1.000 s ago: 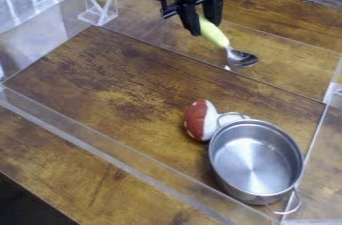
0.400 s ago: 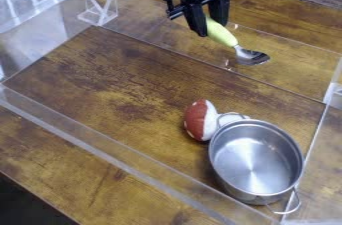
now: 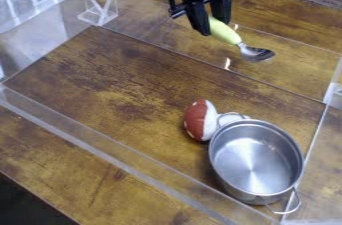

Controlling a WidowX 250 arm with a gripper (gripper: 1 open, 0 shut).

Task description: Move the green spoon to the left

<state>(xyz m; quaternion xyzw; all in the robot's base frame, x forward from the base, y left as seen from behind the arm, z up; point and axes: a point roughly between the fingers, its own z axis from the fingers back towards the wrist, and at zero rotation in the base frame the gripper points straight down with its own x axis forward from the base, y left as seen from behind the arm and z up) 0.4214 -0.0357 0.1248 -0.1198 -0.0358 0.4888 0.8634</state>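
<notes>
1. The black claw (image 3: 207, 19) hangs at about 12 o'clock in the camera view, pointing steeply down, its fingers closed tight on the yellow-green handle of the green spoon (image 3: 230, 37).
2. The spoon slants from the claw toward 4 o'clock, handle up in the grip, its shiny silver bowl low at the wooden tabletop (image 3: 107, 79); whether the bowl rests on the wood or hangs just clear cannot be told.
3. Progress, as judged from this view: the grasp looks made and the carry toward the right of the view begun, with the spoon at upper right of the work area; the set-down appears to be left to do.
4. Toward 3 and 4 o'clock from the claw the brown boards lie bare, offering a free lane for the move.
5. A clear acrylic stand (image 3: 96, 9) sits at far upper left near 10 o'clock, the only thing on that side.
6. Well apart, near 5 o'clock, a red-and-white rounded object (image 3: 202, 119) touches the rim of a round steel pot (image 3: 254, 161); neither lies in the path.
7. Low transparent walls (image 3: 80, 129) edge the work area.
</notes>
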